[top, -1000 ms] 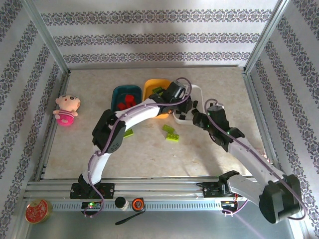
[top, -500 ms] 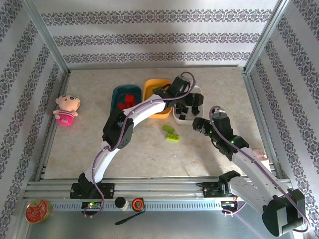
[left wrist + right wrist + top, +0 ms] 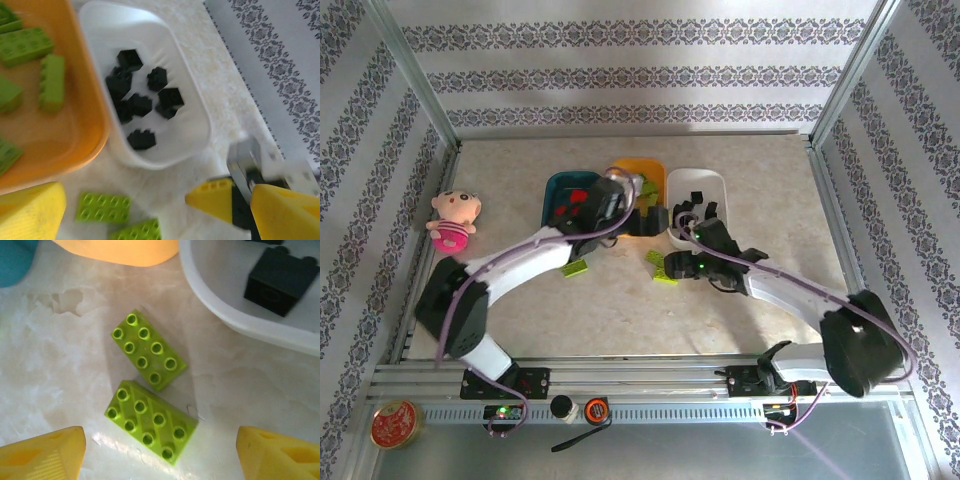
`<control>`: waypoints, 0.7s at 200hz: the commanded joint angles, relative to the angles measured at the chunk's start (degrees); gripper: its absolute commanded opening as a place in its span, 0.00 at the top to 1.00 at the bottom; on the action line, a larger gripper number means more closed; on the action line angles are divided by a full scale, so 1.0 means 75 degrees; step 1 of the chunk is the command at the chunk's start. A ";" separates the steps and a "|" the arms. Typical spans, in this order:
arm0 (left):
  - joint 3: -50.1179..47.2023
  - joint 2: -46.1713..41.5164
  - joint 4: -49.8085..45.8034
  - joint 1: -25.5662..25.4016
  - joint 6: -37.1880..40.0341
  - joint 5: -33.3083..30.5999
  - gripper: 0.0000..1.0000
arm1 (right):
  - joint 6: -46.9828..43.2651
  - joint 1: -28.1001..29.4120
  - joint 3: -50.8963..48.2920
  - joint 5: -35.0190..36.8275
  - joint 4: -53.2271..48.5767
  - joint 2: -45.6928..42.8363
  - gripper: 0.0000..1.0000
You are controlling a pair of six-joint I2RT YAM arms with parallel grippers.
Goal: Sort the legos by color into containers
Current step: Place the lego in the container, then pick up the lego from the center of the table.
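Two lime-green legos (image 3: 149, 349) (image 3: 150, 427) lie side by side on the table, just in front of the white tray (image 3: 225, 315). My right gripper (image 3: 160, 452) hangs open over the nearer one, a finger on each side and nothing held. My left gripper (image 3: 160, 205) is open and empty beside the orange tray (image 3: 75, 145), near the white tray (image 3: 195, 145) that holds several black legos (image 3: 141, 105). Green legos (image 3: 30, 45) lie in the orange tray. From above, the teal tray (image 3: 556, 187) holds red legos (image 3: 578, 203).
Another green lego (image 3: 577, 267) lies on the table under the left arm. A pink doll (image 3: 452, 220) sits at the left wall. A round red-gold tin (image 3: 395, 423) rests outside the frame at the near left. The two grippers (image 3: 645, 218) (image 3: 678, 265) are close together.
My left gripper went over the white tray, opened, and drew back left to the orange tray's front. My right arm swung left and down onto the pair of green legos.
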 commanded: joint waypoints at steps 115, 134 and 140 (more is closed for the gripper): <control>-0.2751 -0.3107 -0.0886 0.0119 -0.0139 -0.1742 0.00 | -0.0194 0.1472 0.0841 0.0726 -0.1015 0.1674 0.35; -0.2733 -0.3000 -0.0845 0.0148 -0.0159 -0.1708 0.00 | -0.0228 0.1681 0.1086 0.1191 -0.1374 0.1989 0.38; -0.2743 -0.2960 -0.0819 0.0151 -0.0166 -0.1679 0.00 | -0.0239 0.1739 0.1176 0.1309 -0.1461 0.2104 0.40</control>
